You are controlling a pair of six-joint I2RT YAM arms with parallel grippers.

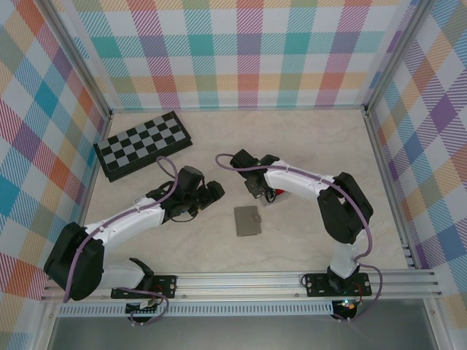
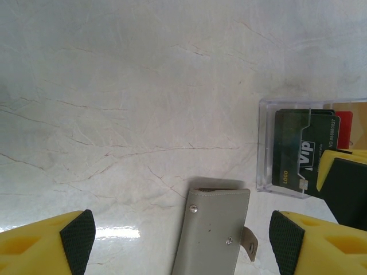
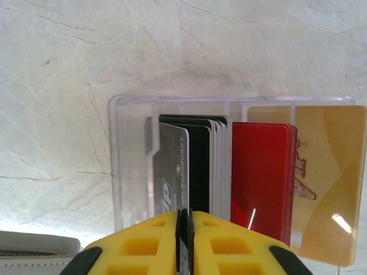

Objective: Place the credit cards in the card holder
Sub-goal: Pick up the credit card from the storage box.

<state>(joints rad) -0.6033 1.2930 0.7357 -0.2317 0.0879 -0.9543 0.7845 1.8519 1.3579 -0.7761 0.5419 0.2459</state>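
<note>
Progress is looking early: credit cards (image 3: 261, 177) are all standing in a clear tray (image 3: 129, 103), and none are showing in the card holder (image 1: 246, 221). Holder is lying flat on the table (image 1: 306, 138), just on the near side of the tray, between the two arms. It is looking closed in the left wrist view, with the flap down.

Right gripper (image 3: 184, 243) is reaching into the tray, fingers pressed together and pinching the edge of one dark card (image 3: 184, 229) from the grey-black bunch. Left gripper (image 2: 182, 236) is hovering beside the holder with fingers spread wide, gripping nothing.

Judging from this, the first card is only now being picked. Holder is probably needing opening, and every card is waiting to be moved.

Counting:
- one card holder
- one clear tray
- cards in three colour bunches (grey-black, red, gold); grey-black and red several cards thick, exact numbers not readable
- one chequered board (image 1: 144, 144), lying well apart at the far left and not involved
- two grippers
</note>
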